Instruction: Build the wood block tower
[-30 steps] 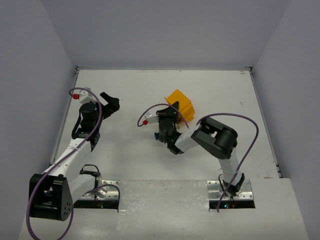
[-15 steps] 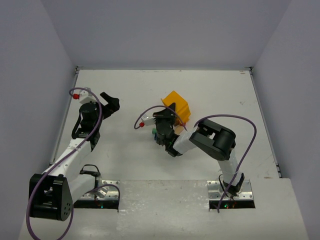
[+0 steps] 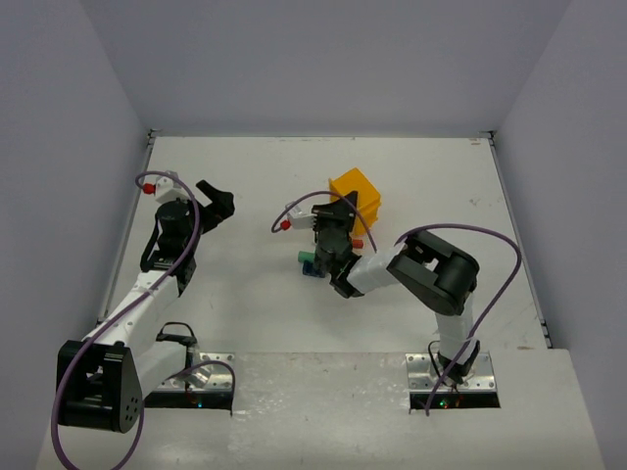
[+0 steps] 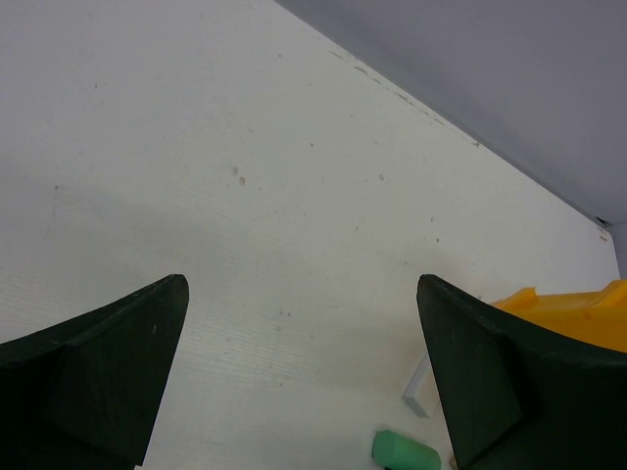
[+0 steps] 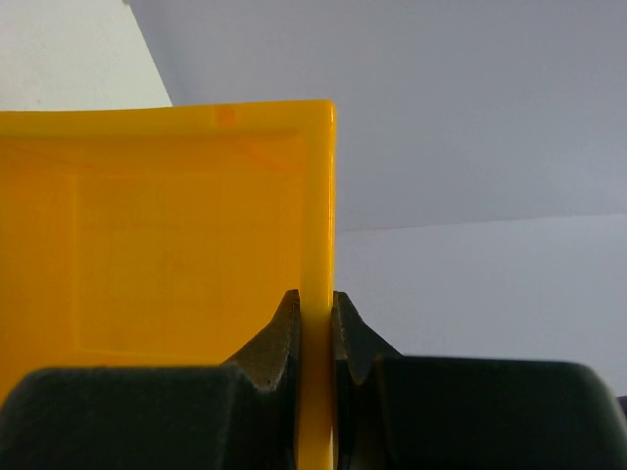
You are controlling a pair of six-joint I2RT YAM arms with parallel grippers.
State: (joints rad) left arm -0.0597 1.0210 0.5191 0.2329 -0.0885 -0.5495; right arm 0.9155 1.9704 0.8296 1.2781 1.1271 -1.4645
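My right gripper is shut on the wall of the yellow bin, which is held off the table; in the right wrist view the fingers pinch the thin yellow rim. Small blocks lie under that wrist: a green one, a blue one and a red one. The left wrist view shows the green block, a pale plank end and the bin's edge. My left gripper stands open and empty at the left, far from the blocks.
White side walls close the table on three sides. The right arm's elbow bulks over the table's right middle. A cable with a red plug hangs left of the bin.
The right arm has raised and turned the bin a little. Green, blue and red blocks now show on the table beneath it. The left arm has not moved.
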